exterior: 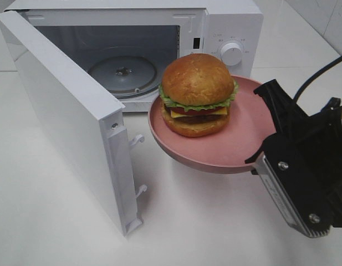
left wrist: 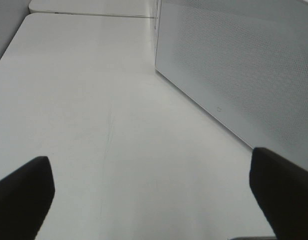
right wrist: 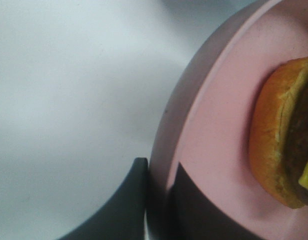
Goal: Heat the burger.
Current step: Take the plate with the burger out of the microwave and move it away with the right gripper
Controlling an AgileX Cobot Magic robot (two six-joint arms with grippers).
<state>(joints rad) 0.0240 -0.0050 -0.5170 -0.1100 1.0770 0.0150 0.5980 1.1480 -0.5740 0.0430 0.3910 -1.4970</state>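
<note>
My right hand (right wrist: 156, 200) is pinching the rim of the pink plate (exterior: 237, 141) and holding it in the air above the white surface (exterior: 204, 221). The burger (exterior: 197, 94) is sitting on this plate, just before the open microwave (exterior: 132, 50). My left hand (left wrist: 154, 200) is hanging wide open beside the microwave door (left wrist: 243, 65).

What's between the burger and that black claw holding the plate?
Only bare pink plate lies between the burger and the right gripper, as the high camera shows.
</note>
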